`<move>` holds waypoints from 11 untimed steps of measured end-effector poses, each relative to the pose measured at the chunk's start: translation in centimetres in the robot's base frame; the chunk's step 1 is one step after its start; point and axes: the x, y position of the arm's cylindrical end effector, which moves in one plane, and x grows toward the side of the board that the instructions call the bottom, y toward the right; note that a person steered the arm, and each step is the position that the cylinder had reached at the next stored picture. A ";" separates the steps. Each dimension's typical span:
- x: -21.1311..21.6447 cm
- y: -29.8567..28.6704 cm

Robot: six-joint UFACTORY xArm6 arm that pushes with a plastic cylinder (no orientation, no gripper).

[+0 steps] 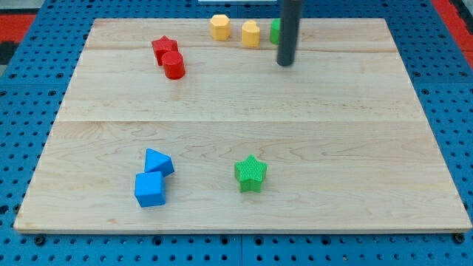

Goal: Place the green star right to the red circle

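Rod descends near-vertical from the view's top edge, right of centre; only its dark lower length shows. The end effector is a bare rod with nothing to open or close, and it holds nothing. My tip (285, 63) rests on the wooden surface (355, 148) near the top, touching no block that can be seen.

Just behind the rod, a green block (274, 30) is partly hidden; shape not clear. To the left of it sit two yellow blocks, one (250, 34) nearer and one (219, 26) farther left.

Red circle (174, 65) lies at upper left, touching a red star (164, 49) above it.

Green star (250, 173) sits well apart from my tip, low and near centre, flat on the surface, one point toward the view's top; no long axis. Ribbed green sides.

Blue cube (150, 189) and another blue block (159, 162) touch at lower left.
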 end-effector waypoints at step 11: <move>8.6 -10.7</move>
